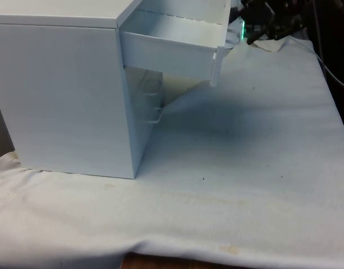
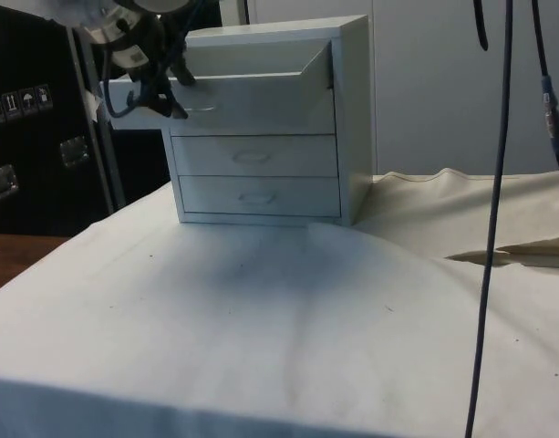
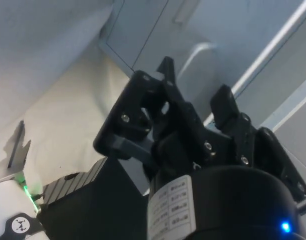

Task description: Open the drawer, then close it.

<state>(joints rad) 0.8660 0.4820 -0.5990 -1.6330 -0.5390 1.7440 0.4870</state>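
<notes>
White top drawer (image 1: 172,47) of the chest (image 1: 65,95) is pulled out; jaws (image 2: 167,91) are seen apart at its front handle (image 3: 195,55). No writing can be read.

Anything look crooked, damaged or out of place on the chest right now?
Nothing looks damaged. The top drawer of the chest is pulled out, as the job needs, with the claw at its front. The two lower drawers sit flush. The cloth is rumpled beside the chest.

No legible text; only unreadable small print on labels (image 3: 172,207).
</notes>
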